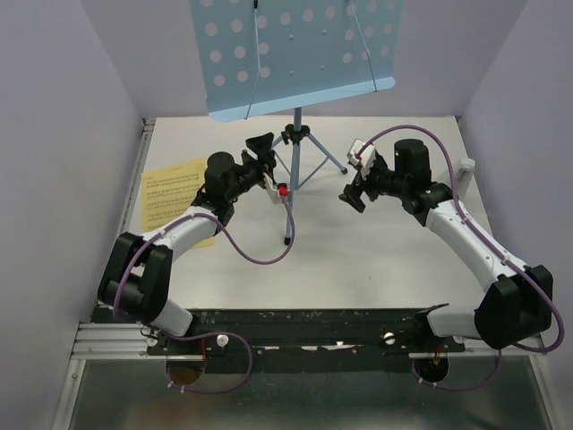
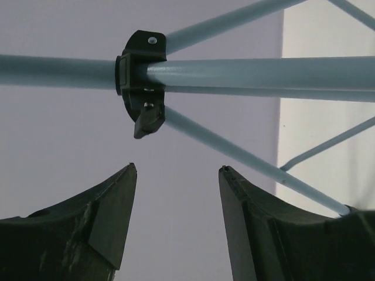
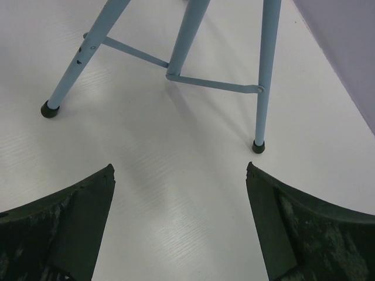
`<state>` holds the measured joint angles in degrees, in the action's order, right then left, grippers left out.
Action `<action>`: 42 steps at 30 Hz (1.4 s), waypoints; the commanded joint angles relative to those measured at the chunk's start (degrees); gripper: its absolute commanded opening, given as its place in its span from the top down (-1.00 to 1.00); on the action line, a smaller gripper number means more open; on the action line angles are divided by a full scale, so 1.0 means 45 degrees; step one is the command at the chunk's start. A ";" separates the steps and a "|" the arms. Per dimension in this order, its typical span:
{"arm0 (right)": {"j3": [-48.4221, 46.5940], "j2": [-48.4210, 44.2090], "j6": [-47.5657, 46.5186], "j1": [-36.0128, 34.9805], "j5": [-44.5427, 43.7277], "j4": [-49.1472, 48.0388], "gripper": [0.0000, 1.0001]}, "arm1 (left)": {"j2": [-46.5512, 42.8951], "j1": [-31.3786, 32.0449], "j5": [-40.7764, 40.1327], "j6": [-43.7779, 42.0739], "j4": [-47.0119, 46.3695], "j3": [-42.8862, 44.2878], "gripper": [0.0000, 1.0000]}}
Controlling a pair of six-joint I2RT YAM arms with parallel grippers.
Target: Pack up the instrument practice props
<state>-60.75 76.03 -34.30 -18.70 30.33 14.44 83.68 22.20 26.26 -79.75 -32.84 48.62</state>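
The light-blue music stand (image 1: 300, 54) stands upright at the top centre of the overhead view. Its punched desk overhangs the far edge of the worktop (image 1: 376, 260), and its tripod legs (image 3: 263, 70) splay below it, rubber feet planted. The left gripper (image 2: 176, 170) faces the black collar (image 2: 137, 76) where the legs meet the pole. Its jaws are spread with nothing between them, and the collar lies just beyond their tips. We judge this a line-up on the part that lets the tripod fold.

The right gripper (image 3: 179, 170) hangs low on the other side and looks along the worktop at two feet and the thin braces (image 3: 211, 82). Its jaws are wide apart and empty, well short of the legs. It seems to be waiting to steady or gather them.

The yellow sheet-music pages (image 1: 170, 193) lie flat at the left edge of the worktop, partly under the left arm. The small whitish plastic piece (image 1: 466, 170) sits at the right edge against the wall (image 1: 515, 98). Nothing looks packed yet.

Room is tight behind: the walls close in on three sides and the desk overhangs both wrists, so lifting straight up risks a knock. The bare middle of the worktop toward the bottom of the frame is the free ground for laying the stand down. The left arm's purple cable (image 1: 255, 255) loops across part of it.
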 commanded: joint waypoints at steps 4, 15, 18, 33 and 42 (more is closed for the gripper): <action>0.0590 -0.0587 0.0104 -0.0005 -0.0001 -0.0396 -1.00 | 0.1618 0.0380 -0.0191 -0.1946 -0.2546 0.1187 -0.33; 0.0395 -0.0314 0.0123 -0.0024 0.0018 -0.0415 -1.00 | 0.1698 0.0614 0.0082 -0.1791 -0.2763 0.1109 -0.10; 0.0278 -0.0235 0.0123 -0.0024 0.0038 -0.0454 -1.00 | 0.1600 0.0614 0.0218 -0.1887 -0.2234 0.1032 -0.08; 0.0180 -0.0001 0.0104 -0.0044 -0.0001 -0.0493 -1.00 | 0.1190 0.0731 -0.0150 -0.0117 -0.0671 0.1226 1.00; 0.0141 0.0019 0.0103 -0.0024 -0.0020 -0.0396 -0.99 | 0.0799 0.0441 -0.1407 1.1162 0.3774 0.4541 1.00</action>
<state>-58.76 75.57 -34.33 -18.70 30.30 13.23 89.32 25.67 20.97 -62.26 -28.88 59.46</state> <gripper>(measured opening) 0.997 0.016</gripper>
